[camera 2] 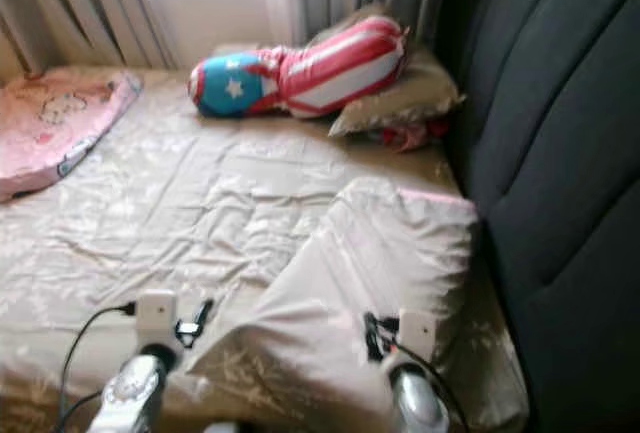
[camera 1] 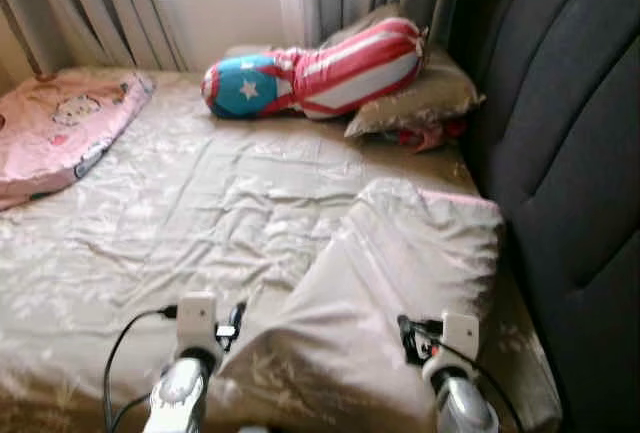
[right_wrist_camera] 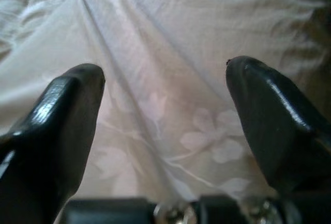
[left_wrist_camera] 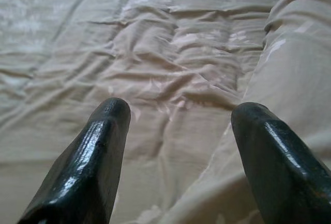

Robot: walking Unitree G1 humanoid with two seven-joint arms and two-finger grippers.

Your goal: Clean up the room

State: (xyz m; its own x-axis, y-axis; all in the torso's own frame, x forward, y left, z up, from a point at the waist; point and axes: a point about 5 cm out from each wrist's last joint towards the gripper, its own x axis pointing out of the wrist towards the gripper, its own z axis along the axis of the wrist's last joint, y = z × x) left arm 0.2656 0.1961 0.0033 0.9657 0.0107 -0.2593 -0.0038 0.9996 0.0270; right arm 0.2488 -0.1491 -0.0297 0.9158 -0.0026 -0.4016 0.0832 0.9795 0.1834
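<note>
Two silver arms reach over a bed (camera 1: 150, 243) w/ a wrinkled beige floral sheet in the left eye view; a folded beige blanket (camera 1: 400, 273) lies on the bed's right side, next to a dark padded headboard (camera 1: 570, 153); left gripper (camera 1: 232, 325) sits at the blanket's left edge, right gripper (camera 1: 408, 338) over the blanket's near part; at the far end a red-white-blue star bolster (camera 1: 315, 68) leans on a beige pillow (camera 1: 420, 98); a pink cartoon blanket (camera 1: 55, 128) lies far left; grey curtains (camera 1: 100, 3) hang behind.

Right eye view: same layout, slightly blurred.

Left wrist view: left gripper's fingers (left_wrist_camera: 88, 167) are spread wide w/ nothing between them; beneath them creased sheet, blanket's edge beside one finger.

Right wrist view: right gripper's fingers (right_wrist_camera: 57, 125) also spread wide, empty, just above the blanket's flower-print fabric.
</note>
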